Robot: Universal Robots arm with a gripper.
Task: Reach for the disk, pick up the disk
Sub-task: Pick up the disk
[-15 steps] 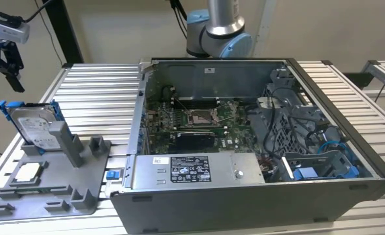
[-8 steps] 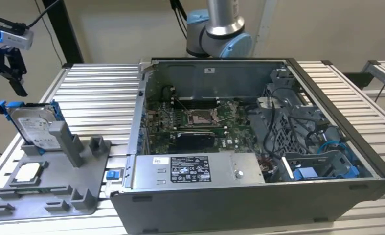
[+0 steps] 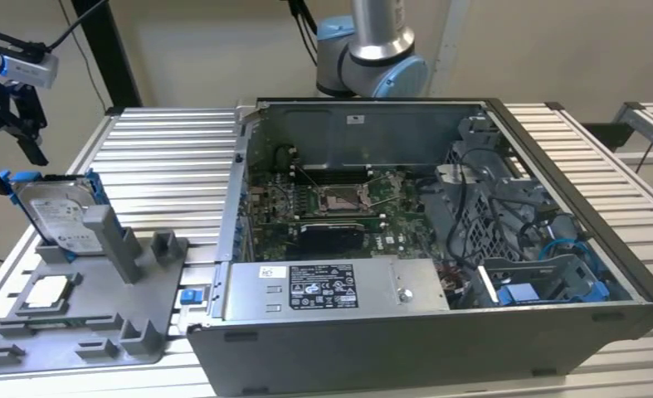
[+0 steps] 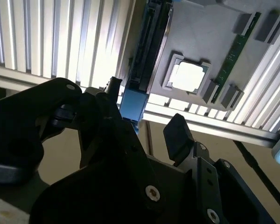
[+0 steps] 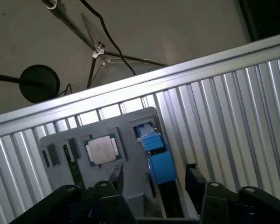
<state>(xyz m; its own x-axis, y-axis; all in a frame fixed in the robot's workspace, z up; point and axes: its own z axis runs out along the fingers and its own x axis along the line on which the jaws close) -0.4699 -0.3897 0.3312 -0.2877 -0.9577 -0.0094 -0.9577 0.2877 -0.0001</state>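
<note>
The disk point(image 3: 60, 217) stands on edge in a grey holder at the exterior view's left, its silver face and white label showing and blue bracket at its top corner. My gripper point(image 3: 5, 153) hangs just above that upper corner. In both wrist views the disk point(image 5: 159, 164) point(image 4: 133, 105) is seen edge-on, its blue bracket lying between my two black fingers. The gripper point(image 5: 155, 182) point(image 4: 144, 116) is open, with a gap on each side of the bracket. One fingertip point(image 4: 177, 135) is clearly apart from the disk.
The grey holder plate point(image 3: 94, 344) also carries a square white-topped chip point(image 3: 47, 290) point(image 5: 101, 150) and a green memory stick point(image 4: 235, 51). An open computer case point(image 3: 437, 249) with a long grey stickered box point(image 3: 326, 286) stands close by on the exterior view's right. The slatted table's edge point(image 5: 130, 86) is near.
</note>
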